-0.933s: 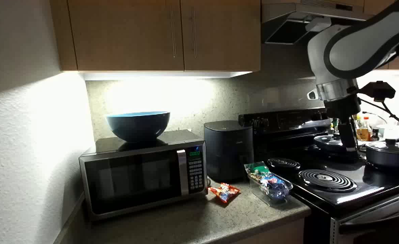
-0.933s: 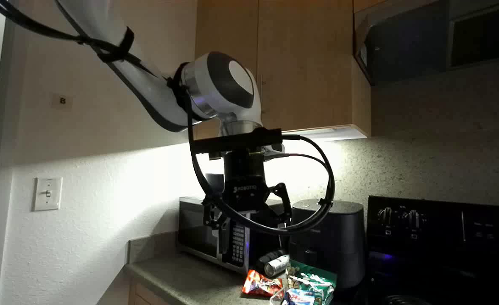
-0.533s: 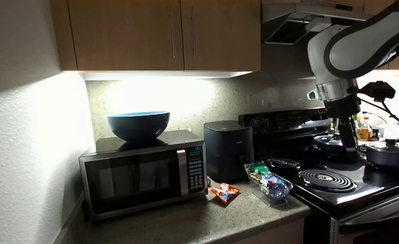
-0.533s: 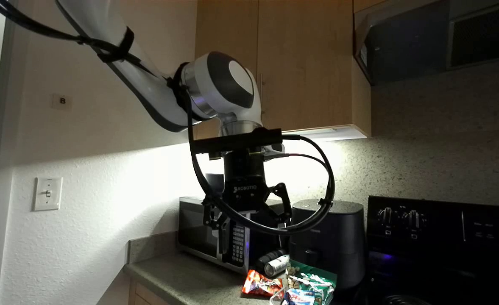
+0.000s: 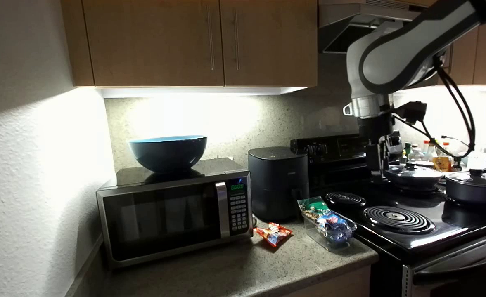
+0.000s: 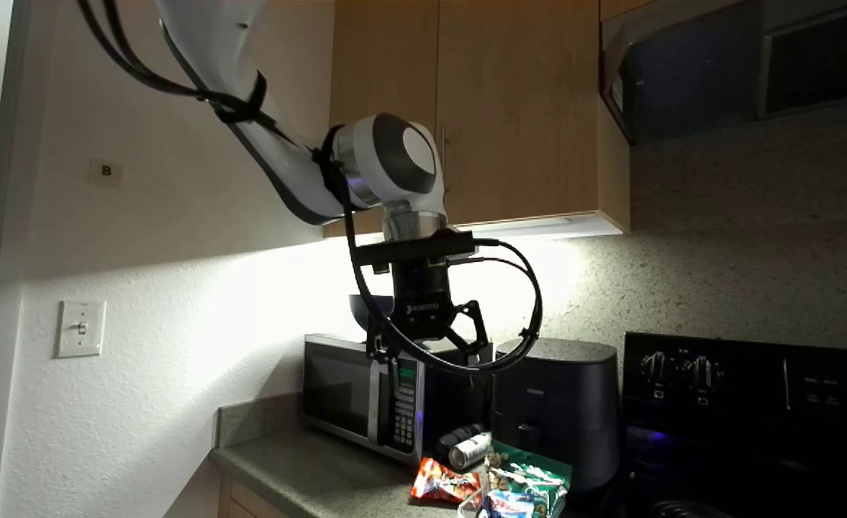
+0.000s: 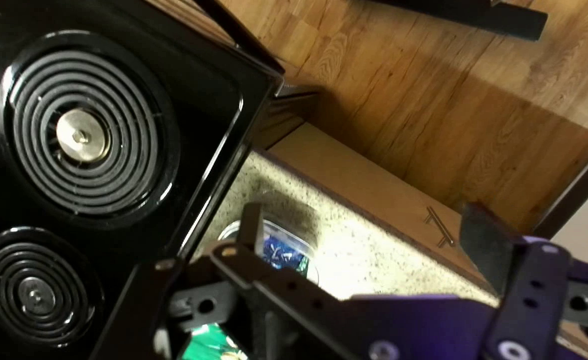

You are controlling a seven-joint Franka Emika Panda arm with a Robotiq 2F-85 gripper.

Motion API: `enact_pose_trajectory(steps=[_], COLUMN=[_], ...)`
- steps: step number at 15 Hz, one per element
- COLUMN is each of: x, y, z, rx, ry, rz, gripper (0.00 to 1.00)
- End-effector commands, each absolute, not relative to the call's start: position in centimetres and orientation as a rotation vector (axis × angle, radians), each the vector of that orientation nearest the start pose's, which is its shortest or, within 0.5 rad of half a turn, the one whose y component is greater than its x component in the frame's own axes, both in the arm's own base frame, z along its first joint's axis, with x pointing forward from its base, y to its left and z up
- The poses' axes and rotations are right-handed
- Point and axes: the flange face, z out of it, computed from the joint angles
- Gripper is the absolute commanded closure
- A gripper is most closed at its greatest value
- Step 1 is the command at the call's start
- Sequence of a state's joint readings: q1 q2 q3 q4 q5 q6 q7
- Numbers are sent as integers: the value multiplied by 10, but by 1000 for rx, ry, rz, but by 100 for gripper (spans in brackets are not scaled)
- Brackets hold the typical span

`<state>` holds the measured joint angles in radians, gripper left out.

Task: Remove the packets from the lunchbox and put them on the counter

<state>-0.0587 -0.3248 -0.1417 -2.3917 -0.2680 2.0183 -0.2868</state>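
Note:
The red-orange packet (image 5: 273, 234) lies on the grey speckled counter (image 5: 243, 270) by the microwave; it shows in an exterior view (image 6: 443, 480) too. The black boxy thing looks like an air fryer; a clear plastic container (image 5: 314, 232) matches the lunchbox and holds a green packet (image 5: 316, 204) and a blue packet (image 5: 337, 229). In the wrist view the container's rim (image 7: 294, 234), the blue packet (image 7: 280, 251) and the green packet (image 7: 209, 345) are partly hidden behind a finger. My gripper (image 7: 368, 235) is open and empty, high above the counter; it also shows in an exterior view (image 6: 437, 374).
The microwave (image 5: 164, 218) with a blue bowl (image 5: 168, 154) on top and the black air fryer (image 5: 278, 183) stand behind. The stove (image 5: 399, 218) with pots adjoins the container. A can (image 6: 470, 451) lies near the packets. Cabinets (image 5: 263, 41) and a hood hang above.
My arm and open gripper have moved leftward in an exterior view, toward the container's side, and slightly up and away in an exterior view. The packets and container have not moved.

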Motion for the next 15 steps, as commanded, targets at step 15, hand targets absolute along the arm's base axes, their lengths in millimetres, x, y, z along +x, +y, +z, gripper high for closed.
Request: enact_pose_trajectory(steps=[15], x=[541], y=[-94], z=[378], rx=[-3315], ry=[-443], rz=[21], gripper=[0])
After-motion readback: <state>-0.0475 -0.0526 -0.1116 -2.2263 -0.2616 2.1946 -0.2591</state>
